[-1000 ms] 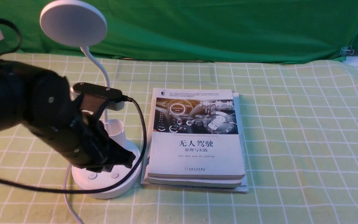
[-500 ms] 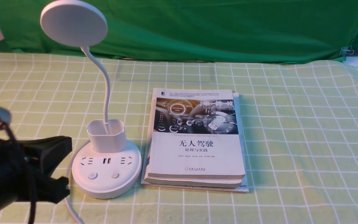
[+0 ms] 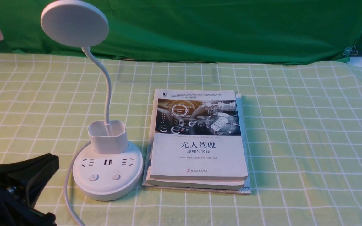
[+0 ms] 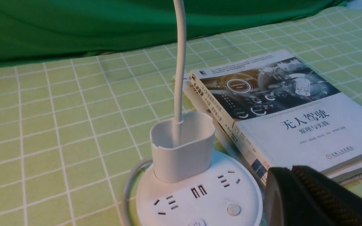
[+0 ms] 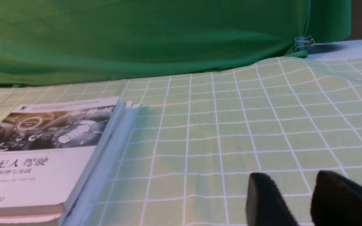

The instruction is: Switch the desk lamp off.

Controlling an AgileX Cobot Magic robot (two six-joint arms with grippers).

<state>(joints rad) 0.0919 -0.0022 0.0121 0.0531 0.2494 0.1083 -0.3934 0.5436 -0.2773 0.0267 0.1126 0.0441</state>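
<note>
The desk lamp (image 3: 107, 179) has its disc head (image 3: 74, 23) cut by the front view's top edge, and its cord (image 3: 67, 201) runs off the bottom. The left gripper (image 3: 38, 185) shows only partly in the corner; whether its jaws are closed, I cannot tell. The small print on the book (image 3: 200, 157) is unreadable.

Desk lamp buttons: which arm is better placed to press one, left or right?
Left. The left end effector sits right beside the desk lamp, with its buttons close in the left wrist view. The right end effector is over the checked cloth past the books, which lie between it and the lamp.
</note>
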